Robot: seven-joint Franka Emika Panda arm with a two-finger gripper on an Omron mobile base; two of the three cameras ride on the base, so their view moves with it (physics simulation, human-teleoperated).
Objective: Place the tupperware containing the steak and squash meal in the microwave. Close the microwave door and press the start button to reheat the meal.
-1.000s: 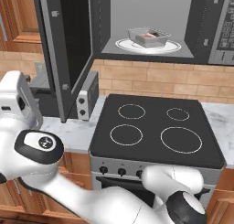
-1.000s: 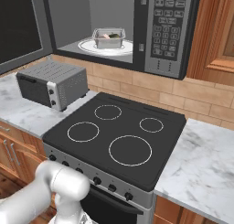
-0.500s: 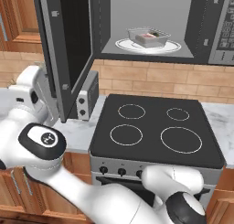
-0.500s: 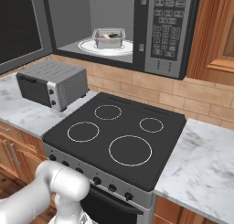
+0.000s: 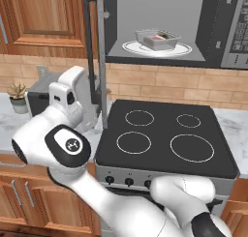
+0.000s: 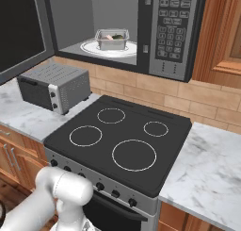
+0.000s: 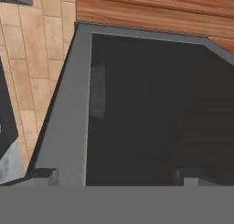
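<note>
Clear, round-cornered tupperware (image 5: 156, 39) sat on your microwave's (image 6: 175, 34) white round turntable (image 6: 92, 48); dark glass door (image 7: 151, 113) hung ajar, pincer spread wide.

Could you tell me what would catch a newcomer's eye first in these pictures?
Probably the microwave above the stove, its door swung wide open to the left. Inside, a clear tub with pinkish-red food sits on the white turntable. The white robot arm reaches up behind the door, near a small toaster oven.
</note>
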